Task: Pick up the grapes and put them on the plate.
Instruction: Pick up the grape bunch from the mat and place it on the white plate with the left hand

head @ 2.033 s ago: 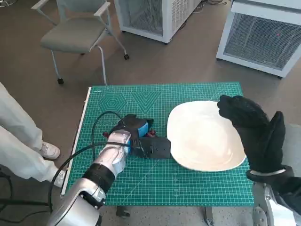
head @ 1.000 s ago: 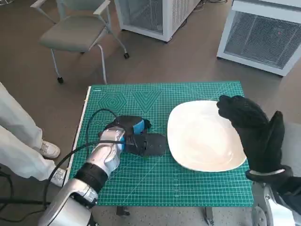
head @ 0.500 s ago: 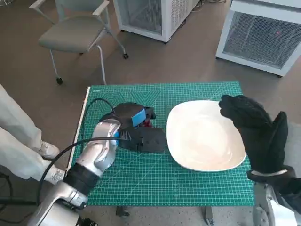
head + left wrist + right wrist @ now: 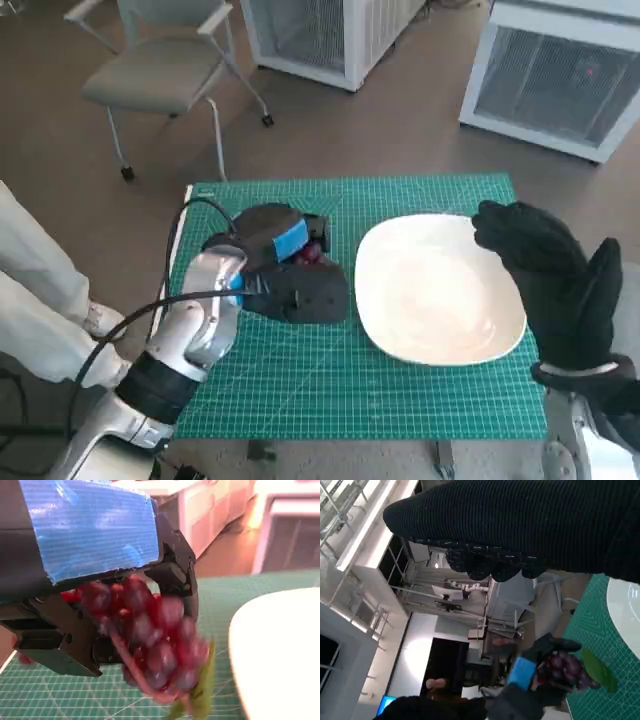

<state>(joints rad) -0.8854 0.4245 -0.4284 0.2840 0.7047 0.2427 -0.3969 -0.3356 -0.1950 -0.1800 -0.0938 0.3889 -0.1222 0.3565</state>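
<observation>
Grapes [image 4: 155, 645]: now lifted off the mat [image 4: 420, 400], held by my left hand [image 4: 285, 262]; plate [image 4: 440, 290] next. Right hand [image 4: 555, 280] empty, fingers apart.

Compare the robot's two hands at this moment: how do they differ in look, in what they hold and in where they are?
The left hand is black with blue tape on its back; the right hand wears a black knitted glove. The left hand grips the grapes; the right hand holds nothing, fingers apart. The left hand is above the green mat beside the plate; the right hand is raised to the right of the plate.
</observation>
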